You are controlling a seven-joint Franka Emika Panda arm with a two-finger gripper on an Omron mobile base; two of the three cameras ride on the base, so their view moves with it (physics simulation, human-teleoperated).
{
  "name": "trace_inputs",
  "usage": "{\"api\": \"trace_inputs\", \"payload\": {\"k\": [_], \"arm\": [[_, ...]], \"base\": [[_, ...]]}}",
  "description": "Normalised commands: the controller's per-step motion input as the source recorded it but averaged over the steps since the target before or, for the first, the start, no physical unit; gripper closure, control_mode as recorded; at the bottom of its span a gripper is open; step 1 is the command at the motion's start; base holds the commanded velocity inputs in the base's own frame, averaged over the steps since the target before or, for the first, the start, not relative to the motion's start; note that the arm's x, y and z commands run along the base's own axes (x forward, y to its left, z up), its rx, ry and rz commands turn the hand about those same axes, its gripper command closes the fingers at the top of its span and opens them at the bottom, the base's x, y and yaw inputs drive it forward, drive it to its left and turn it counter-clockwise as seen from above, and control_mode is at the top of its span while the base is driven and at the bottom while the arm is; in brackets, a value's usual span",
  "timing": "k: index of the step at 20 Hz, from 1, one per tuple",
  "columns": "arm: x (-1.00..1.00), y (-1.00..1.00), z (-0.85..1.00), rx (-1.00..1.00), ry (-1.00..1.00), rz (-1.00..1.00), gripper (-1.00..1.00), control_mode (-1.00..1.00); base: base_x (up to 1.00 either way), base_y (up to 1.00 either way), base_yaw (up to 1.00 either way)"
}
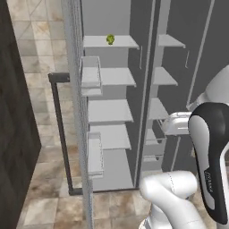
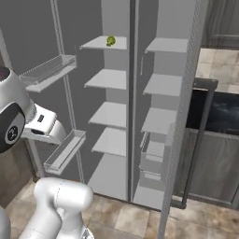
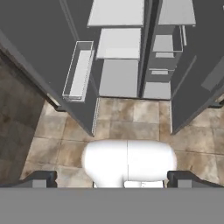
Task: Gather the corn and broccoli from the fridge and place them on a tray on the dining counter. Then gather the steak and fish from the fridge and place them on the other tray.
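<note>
Fridge (image 1: 112, 27) stands open, both doors swung wide, grey inside with pale shelves. One small yellow-green item, likely the broccoli (image 1: 110, 40), sits on the top left shelf (image 1: 125, 42); too small to tell its axis. My jaws stand apart, holding nothing.

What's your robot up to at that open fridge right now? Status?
Gripper open, empty, aimed at the fridge's lower shelves. One small green-yellow item on the top shelf, untouched. Doors open, path clear.
</note>
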Motion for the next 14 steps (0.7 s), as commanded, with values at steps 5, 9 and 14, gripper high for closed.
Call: {"api": "trace_inputs", "payload": {"k": [5, 9, 14], "arm": [[0.0, 0.0, 0.0, 0.0, 0.0, 0.0, -1.0, 1.0], [0.0, 0.0, 0.0, 0.0, 0.0, 0.0, -1.0, 1.0], [0.0, 0.0, 0.0, 0.0, 0.0, 0.0, -1.0, 1.0]], "base": [[0.72, -0.04, 0.0], [0.73, -0.05, 0.0], [0.69, -0.03, 0.0]]}}
